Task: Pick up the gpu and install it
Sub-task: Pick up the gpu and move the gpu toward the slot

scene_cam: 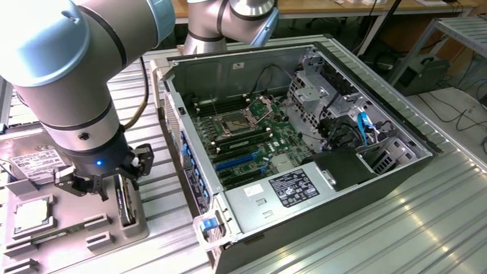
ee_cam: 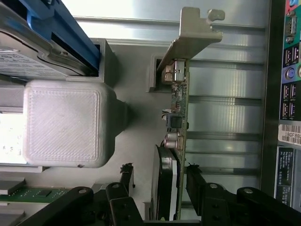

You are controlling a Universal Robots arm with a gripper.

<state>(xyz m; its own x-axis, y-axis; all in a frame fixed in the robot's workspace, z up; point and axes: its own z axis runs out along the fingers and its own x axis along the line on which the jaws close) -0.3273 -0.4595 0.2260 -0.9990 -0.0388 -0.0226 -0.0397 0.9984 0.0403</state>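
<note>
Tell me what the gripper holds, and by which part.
Nothing yet. The open gripper straddles the gpu at its fan end, with a gap beside one finger; the gpu stands on edge in its grey holder.

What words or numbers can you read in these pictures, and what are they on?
"18GF882", cut off at the picture's edge: on the white sticker on the computer case.
Too small to read: the power supply label.
Blurred: the hard drive label.
Blurred: the blue sticker on the case.

Bare metal gpu point(ee_cam: 180, 117) bracket point(ee_cam: 195, 35) (dull sheen)
</note>
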